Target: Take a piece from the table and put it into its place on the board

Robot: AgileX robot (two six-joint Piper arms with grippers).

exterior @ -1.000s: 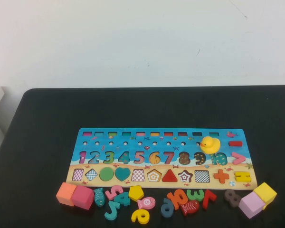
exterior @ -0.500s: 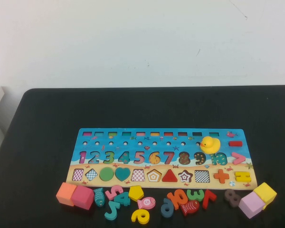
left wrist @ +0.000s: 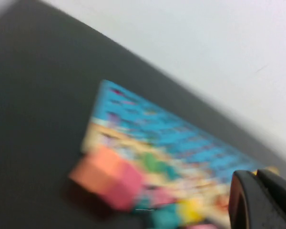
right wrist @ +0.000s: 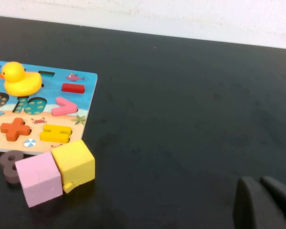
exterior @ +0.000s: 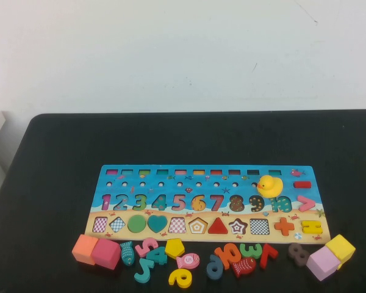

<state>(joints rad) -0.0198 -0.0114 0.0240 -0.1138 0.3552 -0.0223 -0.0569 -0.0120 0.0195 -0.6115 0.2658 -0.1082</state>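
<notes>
The board [exterior: 210, 203] lies flat on the black bench [exterior: 61, 159], long edge toward the robot, so every cut-out is within reach from the near side. Most number slots look empty, showing printed patterns, while the circle, heart, triangle, plus and equals pieces already sit in theirs. A rubber duck [exterior: 269, 185] stands upright on the board over the nine-and-ten area; it has no slot and is plainly in the way.

The loose pieces are strewn along the board's near edge: flat painted wooden numbers [exterior: 232, 253], three little fish, a yellow pentagon [exterior: 174, 248]. They overlap one another, which I'd guess makes a clean pinch awkward. Foam-looking cubes bracket the row, orange and pink [exterior: 97, 251] at the left end, lilac and yellow [exterior: 331, 256] touching each other at the right. A brown eight [exterior: 297, 253] lies just beside the lilac cube, apart from the pile and probably the easiest pick.

Neither arm shows from above. The left claw [left wrist: 262, 198] hangs off the board's left end, its view smeared; the fingers seem close together with nothing between them. The right claw [right wrist: 264, 205] hovers over bare bench well right of the cubes, fingers nearly touching, empty. No piece is picked yet.
</notes>
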